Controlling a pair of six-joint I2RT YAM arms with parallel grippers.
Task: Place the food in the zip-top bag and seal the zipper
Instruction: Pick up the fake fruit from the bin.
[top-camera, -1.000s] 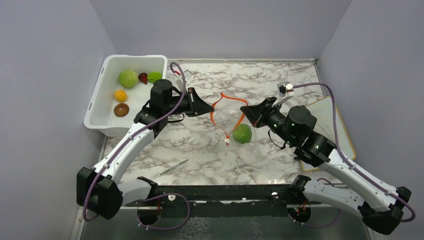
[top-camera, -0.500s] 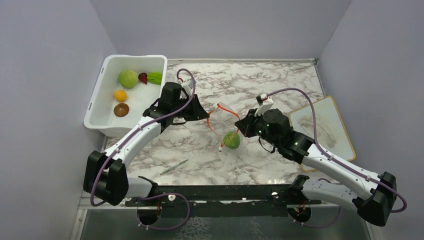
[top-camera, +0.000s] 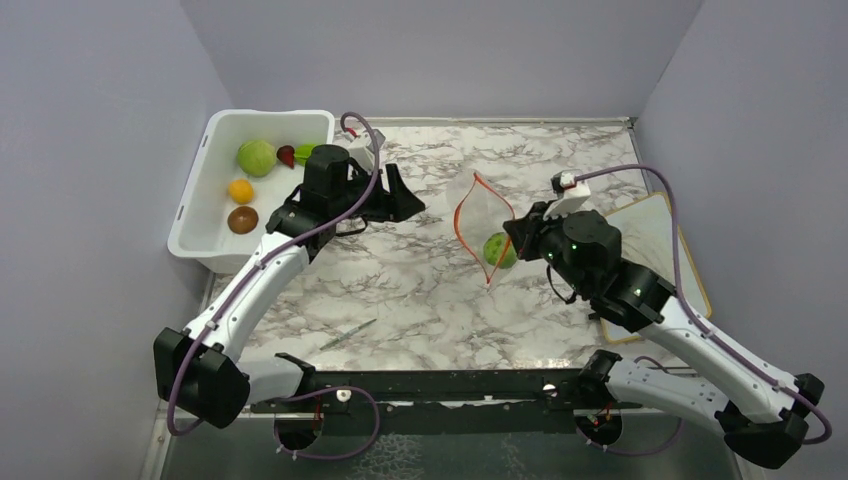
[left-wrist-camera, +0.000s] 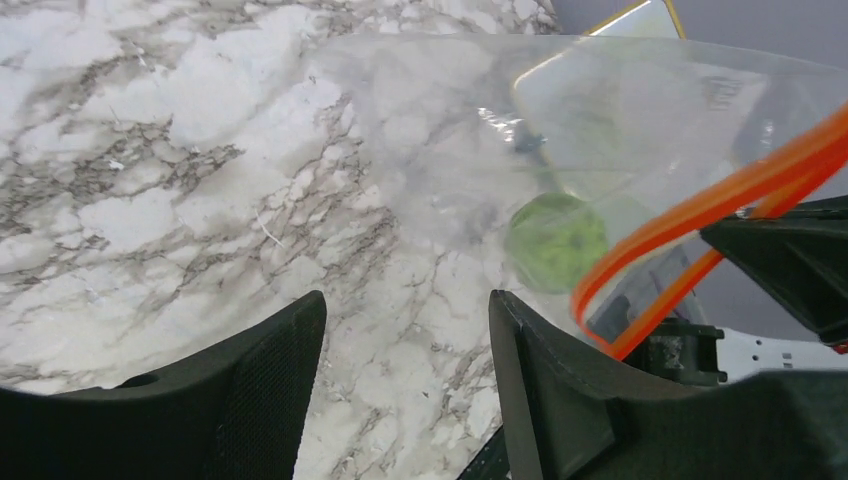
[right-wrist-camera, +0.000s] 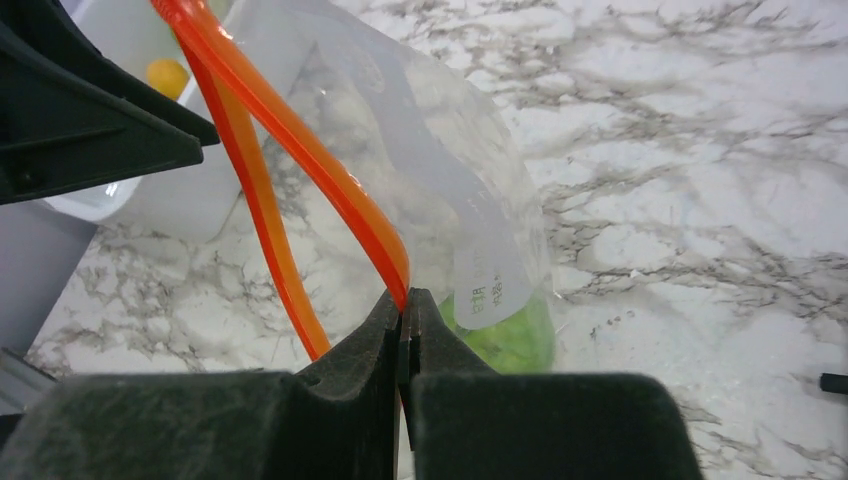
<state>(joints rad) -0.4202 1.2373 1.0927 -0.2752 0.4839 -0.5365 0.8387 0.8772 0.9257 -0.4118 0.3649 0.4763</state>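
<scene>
The left gripper (top-camera: 408, 206) has released the bag (top-camera: 480, 200) at centre frame and is free to fetch food (top-camera: 256, 157). The right gripper (top-camera: 516, 236) pinches the zipper (top-camera: 457, 222).

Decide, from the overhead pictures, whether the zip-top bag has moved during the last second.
Yes. The zip-top bag has shifted right, away from the white tub and toward the board, held by the right gripper.
</scene>
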